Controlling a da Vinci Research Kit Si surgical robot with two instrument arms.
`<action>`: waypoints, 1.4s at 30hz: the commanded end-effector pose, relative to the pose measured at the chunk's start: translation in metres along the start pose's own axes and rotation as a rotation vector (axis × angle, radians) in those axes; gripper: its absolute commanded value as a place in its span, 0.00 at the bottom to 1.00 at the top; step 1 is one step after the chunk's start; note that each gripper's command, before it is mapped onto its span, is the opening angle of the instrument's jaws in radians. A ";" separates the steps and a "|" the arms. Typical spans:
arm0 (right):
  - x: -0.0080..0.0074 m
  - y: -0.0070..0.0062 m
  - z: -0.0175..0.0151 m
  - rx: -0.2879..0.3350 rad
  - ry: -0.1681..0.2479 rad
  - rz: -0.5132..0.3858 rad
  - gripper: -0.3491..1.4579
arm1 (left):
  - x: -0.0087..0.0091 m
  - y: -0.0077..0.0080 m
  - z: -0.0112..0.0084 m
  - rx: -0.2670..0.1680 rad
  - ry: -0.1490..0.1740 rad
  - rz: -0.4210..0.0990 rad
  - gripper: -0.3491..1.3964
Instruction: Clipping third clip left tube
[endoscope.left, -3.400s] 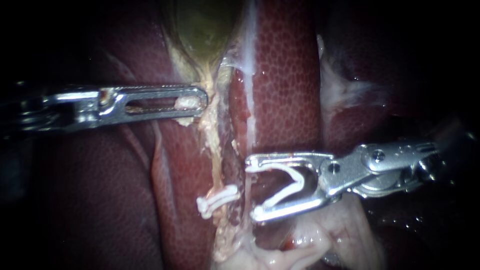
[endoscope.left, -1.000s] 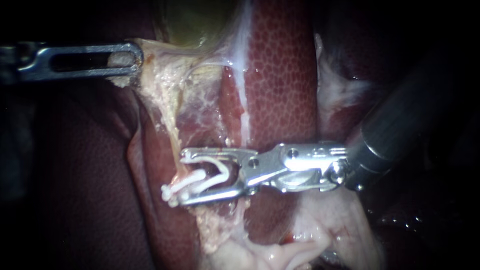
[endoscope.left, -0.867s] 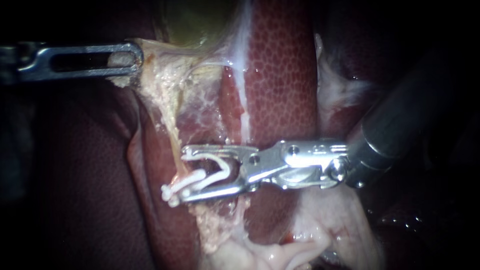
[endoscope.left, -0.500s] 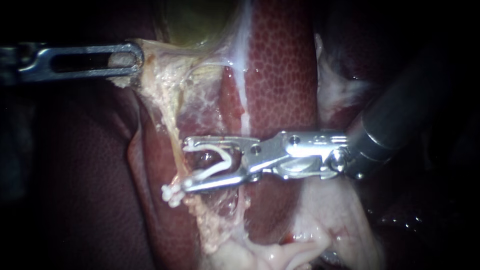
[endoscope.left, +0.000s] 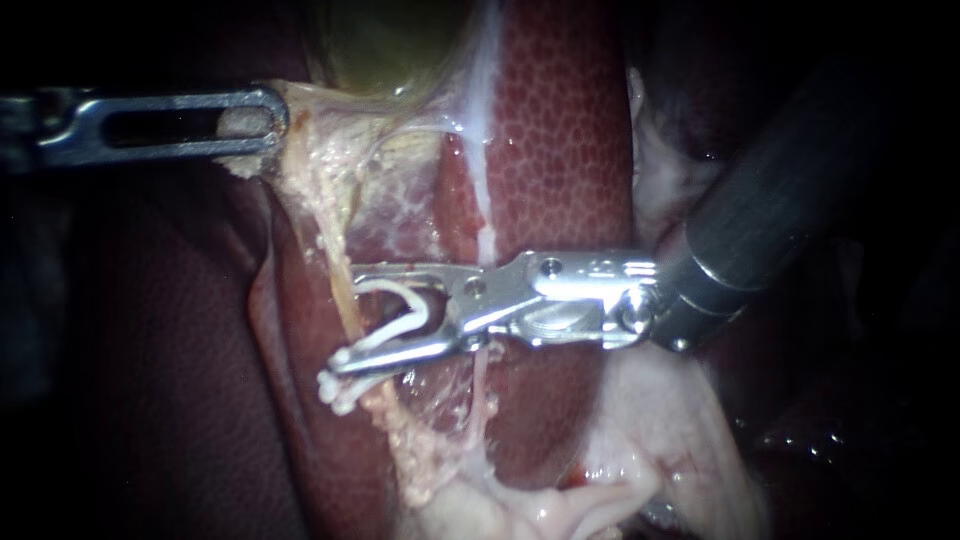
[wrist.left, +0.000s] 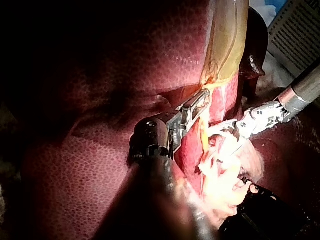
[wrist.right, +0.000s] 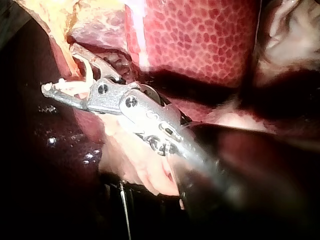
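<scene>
The slender steel right instrument (endoscope.left: 350, 318) held its jaws apart around an open white plastic clip (endoscope.left: 410, 312), straddling the pale yellowish left tube (endoscope.left: 342, 285) (a closed white clip (endoscope.left: 335, 390) lay just beneath the lower jaw). The left instrument (endoscope.left: 262, 120) clamped pale membrane (endoscope.left: 305, 135). Next, probably: squeeze shut squarely.
</scene>
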 end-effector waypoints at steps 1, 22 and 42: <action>0.0000 0.0000 0.0001 0.010 0.001 0.011 0.52 | 0.0001 0.0000 0.0001 0.000 0.000 0.000 0.11; 0.0002 0.0008 0.0024 0.123 0.058 0.110 0.52 | 0.0005 -0.0001 0.0004 0.003 0.000 0.002 0.11; 0.0004 0.0009 0.0017 0.126 0.061 0.112 0.26 | 0.0006 -0.0001 0.0005 0.005 0.001 0.002 0.11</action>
